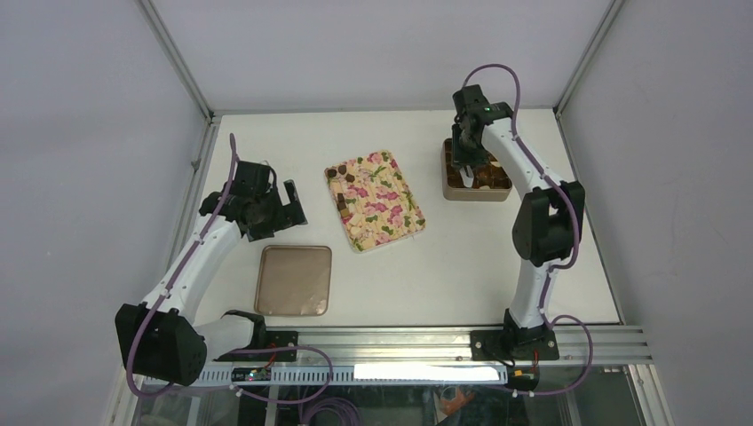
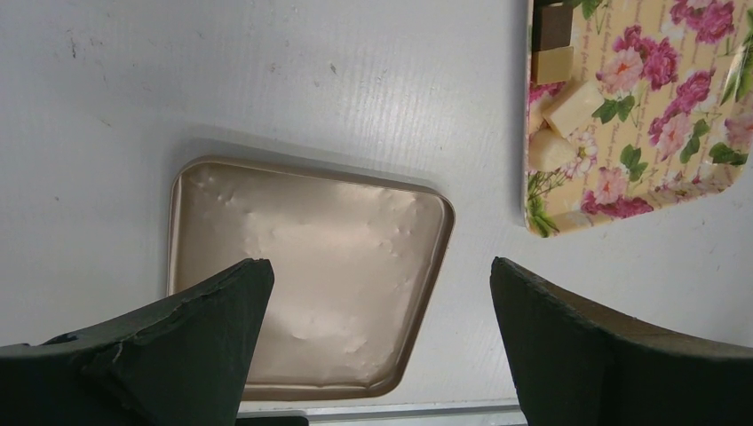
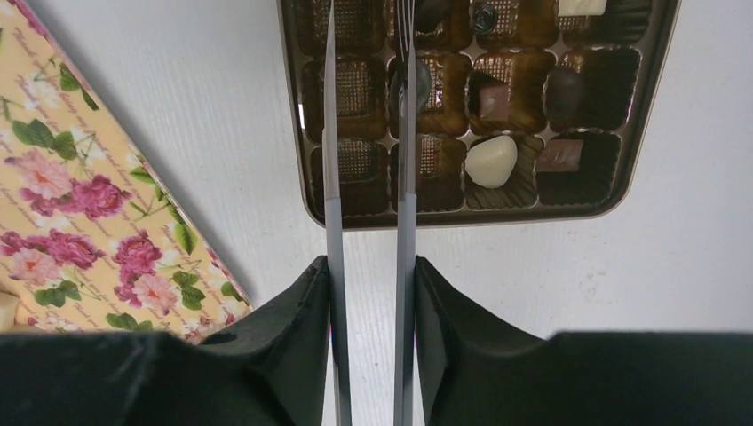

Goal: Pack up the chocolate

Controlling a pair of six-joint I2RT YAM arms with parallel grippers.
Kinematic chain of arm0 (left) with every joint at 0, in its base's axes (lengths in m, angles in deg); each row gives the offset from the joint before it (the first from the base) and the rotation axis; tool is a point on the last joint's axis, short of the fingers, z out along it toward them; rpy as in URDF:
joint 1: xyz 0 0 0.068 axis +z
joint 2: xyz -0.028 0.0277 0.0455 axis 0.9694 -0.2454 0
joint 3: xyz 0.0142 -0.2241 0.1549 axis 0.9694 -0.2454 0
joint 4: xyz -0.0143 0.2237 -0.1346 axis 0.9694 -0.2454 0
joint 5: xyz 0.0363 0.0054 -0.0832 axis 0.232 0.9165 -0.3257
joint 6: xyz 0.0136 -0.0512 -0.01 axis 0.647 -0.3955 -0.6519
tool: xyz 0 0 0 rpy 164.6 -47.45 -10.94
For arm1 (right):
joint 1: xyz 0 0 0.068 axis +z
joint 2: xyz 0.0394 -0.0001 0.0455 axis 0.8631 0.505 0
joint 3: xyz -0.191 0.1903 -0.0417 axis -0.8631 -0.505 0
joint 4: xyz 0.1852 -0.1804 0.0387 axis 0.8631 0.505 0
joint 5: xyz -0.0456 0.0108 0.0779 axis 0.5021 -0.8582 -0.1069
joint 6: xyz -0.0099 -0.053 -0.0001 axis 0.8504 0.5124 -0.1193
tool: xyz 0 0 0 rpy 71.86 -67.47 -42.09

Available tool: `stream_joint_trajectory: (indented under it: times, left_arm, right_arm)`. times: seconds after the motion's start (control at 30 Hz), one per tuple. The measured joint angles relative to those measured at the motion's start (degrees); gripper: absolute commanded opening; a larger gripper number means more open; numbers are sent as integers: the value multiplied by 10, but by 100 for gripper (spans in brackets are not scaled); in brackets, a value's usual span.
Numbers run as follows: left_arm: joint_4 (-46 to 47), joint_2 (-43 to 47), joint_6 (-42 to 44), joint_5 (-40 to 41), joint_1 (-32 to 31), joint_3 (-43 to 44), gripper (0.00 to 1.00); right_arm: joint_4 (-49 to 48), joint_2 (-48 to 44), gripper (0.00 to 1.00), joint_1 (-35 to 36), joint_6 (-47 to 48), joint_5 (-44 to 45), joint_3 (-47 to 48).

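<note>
The left gripper hangs above the white table with its jaws spread wide, near the flat tan lid, which lies a little apart from the floral tray. Some of the chocolate sits along that tray's left edge, and other pieces fill compartments of the brown box on the right. The right gripper reaches two thin blades down over the box with a narrow gap between them; their tips are out of view, so I cannot tell whether they clamp a piece.

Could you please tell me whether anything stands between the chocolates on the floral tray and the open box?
Nothing visible does. Bare table separates the floral tray holding the chocolate from the box, and the lid lies apart near the left gripper. Only the tweezers in the right gripper reach over the box.
</note>
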Motion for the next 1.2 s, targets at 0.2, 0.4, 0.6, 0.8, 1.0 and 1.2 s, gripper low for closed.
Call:
stream_joint_trajectory:
  times: [0.2, 0.4, 0.6, 0.8, 1.0, 1.2]
  left_arm:
    - [0, -3, 0, 0, 0, 3, 99]
    - [0, -3, 1, 0, 0, 3, 99]
    - [0, -3, 1, 1, 4, 3, 99]
    - [0, -2, 1, 2, 4, 3, 99]
    - [0, 2, 1, 2, 4, 3, 99]
    - [0, 11, 1, 2, 4, 3, 99]
  right_arm:
    - [-3, 17, 12, -2, 0, -4, 27]
    - [-3, 45, 28, -2, 1, -10, 55]
    - [-4, 60, 36, -3, 2, -13, 56]
    - [-3, 60, 42, -4, 2, -14, 69]
    - [-3, 60, 38, -5, 4, -14, 73]
    - [1, 47, 31, -1, 3, -14, 73]
